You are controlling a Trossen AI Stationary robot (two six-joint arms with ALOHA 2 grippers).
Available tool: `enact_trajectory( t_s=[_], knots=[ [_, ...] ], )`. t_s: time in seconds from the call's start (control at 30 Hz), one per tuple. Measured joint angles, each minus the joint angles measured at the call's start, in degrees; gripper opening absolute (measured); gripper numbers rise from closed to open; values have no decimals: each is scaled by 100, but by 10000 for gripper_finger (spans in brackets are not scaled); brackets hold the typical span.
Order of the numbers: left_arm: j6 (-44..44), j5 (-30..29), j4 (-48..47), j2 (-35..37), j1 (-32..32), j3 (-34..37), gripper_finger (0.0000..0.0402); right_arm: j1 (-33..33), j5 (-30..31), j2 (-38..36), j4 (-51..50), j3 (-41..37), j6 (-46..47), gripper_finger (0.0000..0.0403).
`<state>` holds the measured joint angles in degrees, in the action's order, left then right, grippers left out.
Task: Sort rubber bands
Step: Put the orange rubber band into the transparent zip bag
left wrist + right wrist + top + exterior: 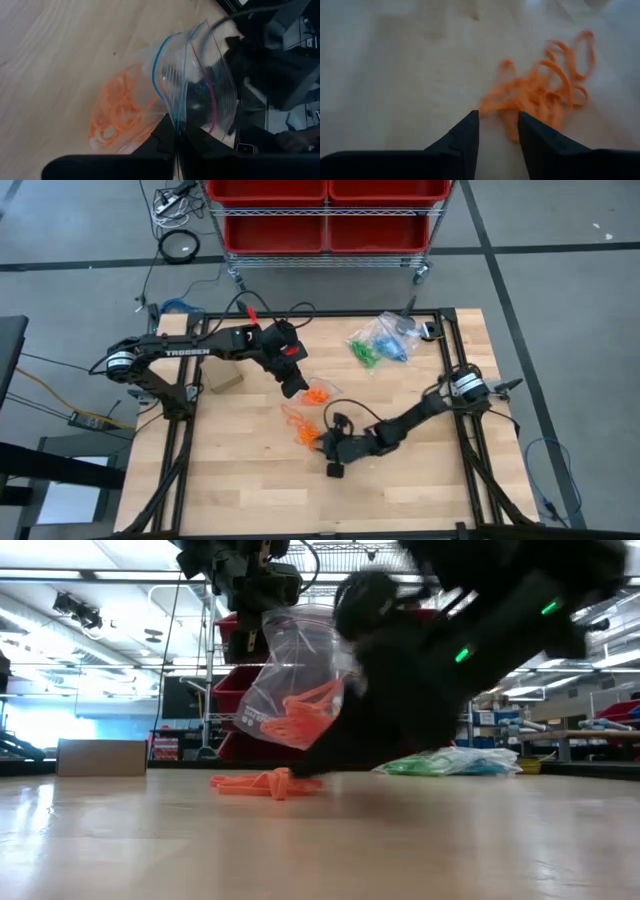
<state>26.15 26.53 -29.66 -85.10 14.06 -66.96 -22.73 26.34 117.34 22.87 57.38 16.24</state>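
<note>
High view: mid-worktop, the left gripper (295, 388), jaws clamped on a clear bag (200, 95) of orange bands, hangs above loose orange rubber bands (545, 95); the right gripper (498, 125) has jaws apart beside them.

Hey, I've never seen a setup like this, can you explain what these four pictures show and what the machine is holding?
Two robot arms work at a wooden table. One picture looks down from above, one looks level across the tabletop, and two come from cameras on the arms' wrists. The left gripper is shut on a clear plastic bag with orange rubber bands inside, holding it up off the table. The right gripper, fingers apart, is down at a loose orange clump on the wood. Bags of green and blue bands lie farther back.
</note>
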Motion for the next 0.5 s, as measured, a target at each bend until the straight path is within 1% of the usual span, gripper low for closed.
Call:
enact_trajectory(
  t_s=[0.1, 0.17, 0.23, 0.3, 0.33, 0.5],
  knots=[
    [2, 0, -24, 0, 0, 0, 17, 228, -141, 162, -121, 98, 94, 116],
    [3, 2, -33, 0, 0, 0, 17, 297, -228, 214, -68, 106, 111, 104],
    [4, 1, -39, 0, 0, 0, 17, 311, -303, 214, -59, 108, 92, 76],
    [3, 2, -51, 0, 0, 0, 17, 287, -313, 219, 13, 106, -89, 31],
    [2, 1, -51, 0, 0, 0, 17, 263, -316, 218, 48, 102, -186, 17],
    [-17, 0, -55, 0, 2, 0, 17, 184, -366, 95, -32, 88, -283, 1]
  ],
)
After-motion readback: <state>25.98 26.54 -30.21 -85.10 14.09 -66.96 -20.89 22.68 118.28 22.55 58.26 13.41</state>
